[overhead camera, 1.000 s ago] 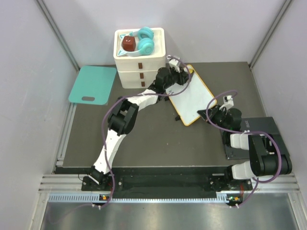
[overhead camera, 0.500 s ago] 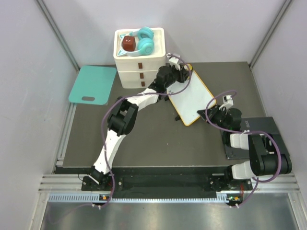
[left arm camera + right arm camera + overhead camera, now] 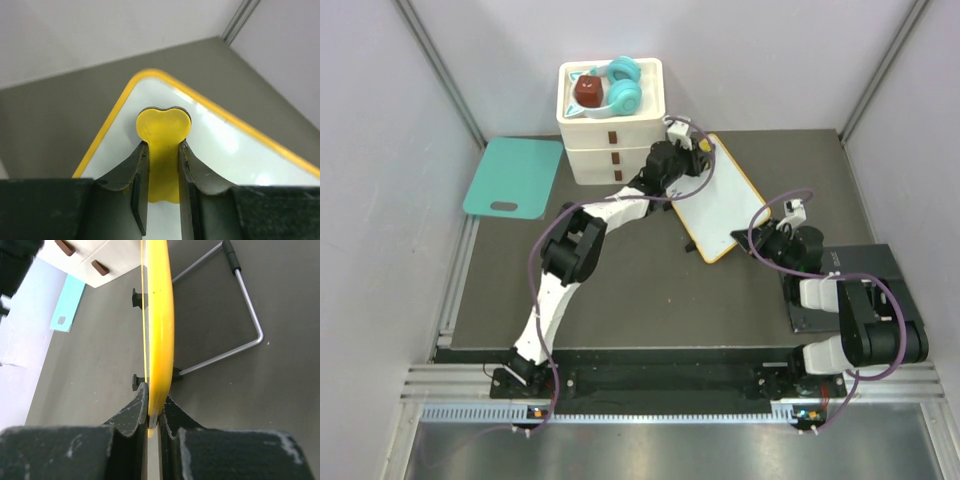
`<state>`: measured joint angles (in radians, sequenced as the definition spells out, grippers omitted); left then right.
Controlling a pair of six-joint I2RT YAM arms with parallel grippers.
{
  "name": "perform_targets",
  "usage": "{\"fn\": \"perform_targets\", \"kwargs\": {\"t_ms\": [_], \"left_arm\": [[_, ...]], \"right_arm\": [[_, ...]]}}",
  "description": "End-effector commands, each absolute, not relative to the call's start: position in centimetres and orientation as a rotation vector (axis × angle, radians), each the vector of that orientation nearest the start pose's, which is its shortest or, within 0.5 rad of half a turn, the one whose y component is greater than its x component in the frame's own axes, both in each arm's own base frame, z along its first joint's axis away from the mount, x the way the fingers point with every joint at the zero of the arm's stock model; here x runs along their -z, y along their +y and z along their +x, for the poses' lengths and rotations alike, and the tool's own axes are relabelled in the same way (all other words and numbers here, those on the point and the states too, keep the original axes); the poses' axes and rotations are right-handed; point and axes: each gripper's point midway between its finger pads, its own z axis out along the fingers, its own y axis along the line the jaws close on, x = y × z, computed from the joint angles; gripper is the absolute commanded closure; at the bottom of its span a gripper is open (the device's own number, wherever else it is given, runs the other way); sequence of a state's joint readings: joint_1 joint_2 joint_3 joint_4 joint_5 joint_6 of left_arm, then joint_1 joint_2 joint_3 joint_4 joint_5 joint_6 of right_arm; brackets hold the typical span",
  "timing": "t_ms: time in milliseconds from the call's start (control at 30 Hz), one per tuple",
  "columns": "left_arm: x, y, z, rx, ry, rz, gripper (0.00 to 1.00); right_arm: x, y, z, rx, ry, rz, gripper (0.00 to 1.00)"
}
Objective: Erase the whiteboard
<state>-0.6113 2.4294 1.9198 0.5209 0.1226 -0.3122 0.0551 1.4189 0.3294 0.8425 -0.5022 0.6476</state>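
The whiteboard (image 3: 722, 203) is a white panel with an orange-yellow rim, lying slanted at the back right of the mat; no marks show on it. My left gripper (image 3: 686, 140) is at its far corner, shut on a yellow heart-shaped eraser (image 3: 164, 125) pressed onto the white surface (image 3: 230, 147). In the left wrist view the gripper (image 3: 161, 152) clamps the eraser's narrow stem. My right gripper (image 3: 772, 238) is shut on the board's near right edge. Seen edge-on, the yellow rim (image 3: 161, 315) runs up from between the right gripper's (image 3: 155, 402) fingers.
A white drawer unit (image 3: 610, 135) stands behind the board, with teal headphones (image 3: 623, 85) and a red-brown block (image 3: 587, 92) on top. A teal board (image 3: 513, 177) lies at back left. A dark grey pad (image 3: 865, 265) lies under the right arm. A wire stand (image 3: 245, 305) sits behind the whiteboard.
My left gripper has slid the eraser a little toward the board's far left corner. The right gripper and the board have stayed put.
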Motion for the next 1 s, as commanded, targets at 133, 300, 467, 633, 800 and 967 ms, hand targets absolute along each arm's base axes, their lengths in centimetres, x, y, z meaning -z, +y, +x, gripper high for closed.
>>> {"fn": "perform_targets", "kwargs": {"t_ms": [133,300,467,633,800,967], "left_arm": [[-9.9,-37.9,51.1,0.701,1.999,0.246,1.0],[-8.8,-32.9,50.8,0.477,2.008,0.101,1.0],[-9.3,-31.6,50.9,0.469,1.931,0.089,1.0],[-11.4,-33.2,51.3,0.602,1.786,0.135,1.0],[-13.0,-34.2,52.0,0.672,1.644,0.146,1.0],[-12.8,-35.1,52.8,0.694,1.603,0.176,1.0]], "right_arm": [[-9.5,13.4,33.4,-0.926,1.903,0.028,1.0],[-9.5,13.5,33.3,-0.935,1.904,0.026,1.0],[-9.8,13.6,33.3,-0.944,1.897,0.02,1.0],[-9.7,13.2,33.3,-0.922,1.898,0.036,1.0],[-9.8,12.5,33.3,-0.967,1.886,0.077,1.0],[-10.0,11.5,33.8,-0.997,1.857,0.108,1.0]]}}
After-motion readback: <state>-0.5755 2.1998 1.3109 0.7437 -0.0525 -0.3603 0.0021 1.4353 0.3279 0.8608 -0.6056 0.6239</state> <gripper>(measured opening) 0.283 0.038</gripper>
